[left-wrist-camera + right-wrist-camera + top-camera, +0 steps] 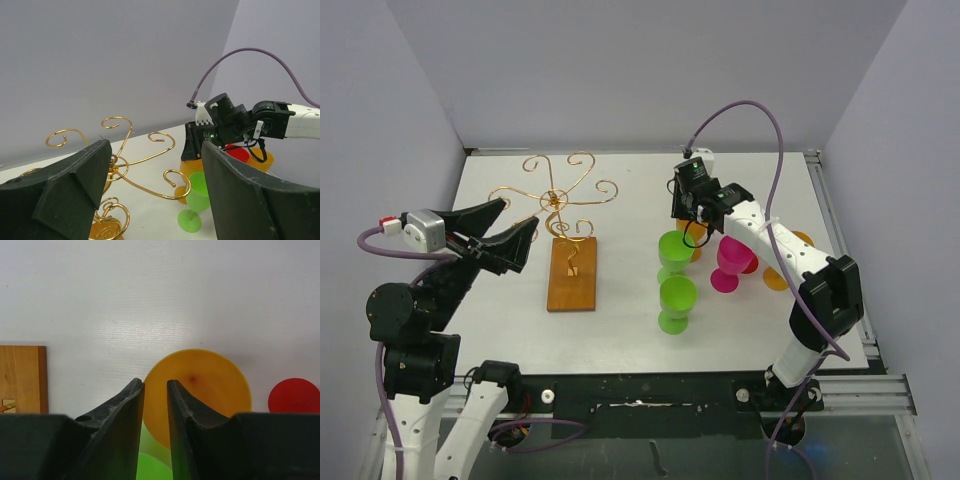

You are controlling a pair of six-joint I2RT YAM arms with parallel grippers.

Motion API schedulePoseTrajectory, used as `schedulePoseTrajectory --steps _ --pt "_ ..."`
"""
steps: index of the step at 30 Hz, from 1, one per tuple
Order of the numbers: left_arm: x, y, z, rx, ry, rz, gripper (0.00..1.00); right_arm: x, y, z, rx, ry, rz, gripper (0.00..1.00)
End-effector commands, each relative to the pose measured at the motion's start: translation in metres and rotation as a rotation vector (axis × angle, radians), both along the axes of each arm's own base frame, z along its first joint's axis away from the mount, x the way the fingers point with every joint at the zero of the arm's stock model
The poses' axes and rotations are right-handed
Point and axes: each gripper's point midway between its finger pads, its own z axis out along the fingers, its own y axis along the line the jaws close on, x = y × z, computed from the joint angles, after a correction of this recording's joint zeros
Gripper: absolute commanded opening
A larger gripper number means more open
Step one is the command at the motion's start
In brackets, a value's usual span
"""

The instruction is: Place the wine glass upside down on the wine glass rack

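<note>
The wine glass rack is a gold wire stand with curled arms on a brown wooden base, left of centre; its arms also fill the left wrist view. An upright orange wine glass stands under my right gripper. Seen from the right wrist, the right gripper has its jaws close together astride the left rim of the orange glass, one finger outside and one inside. A slim gap still shows between them. My left gripper hangs open and empty left of the rack.
Two green glasses stand just left of the orange one. A pink glass, a red one and another orange one sit under the right arm. Grey walls close in the table.
</note>
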Motion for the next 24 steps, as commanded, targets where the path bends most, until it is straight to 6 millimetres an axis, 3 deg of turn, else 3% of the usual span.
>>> schedulePoseTrajectory --steps 1,10,15,18,24 --pt "-0.003 0.001 0.015 -0.002 -0.044 0.008 0.71 0.001 0.001 0.037 0.028 -0.086 -0.026 0.27" --pt "-0.002 0.002 0.014 -0.003 -0.04 0.011 0.71 -0.006 0.004 0.056 0.058 -0.128 -0.019 0.36" --pt "-0.002 0.002 0.013 -0.007 -0.037 0.011 0.71 -0.006 0.005 0.039 0.034 -0.087 -0.028 0.33" --pt "0.0 0.002 0.013 -0.011 -0.026 0.015 0.71 -0.007 0.007 0.029 0.029 -0.066 -0.031 0.24" --pt "0.001 0.003 0.013 -0.014 -0.017 0.018 0.71 -0.006 0.005 0.017 -0.004 -0.038 -0.059 0.22"
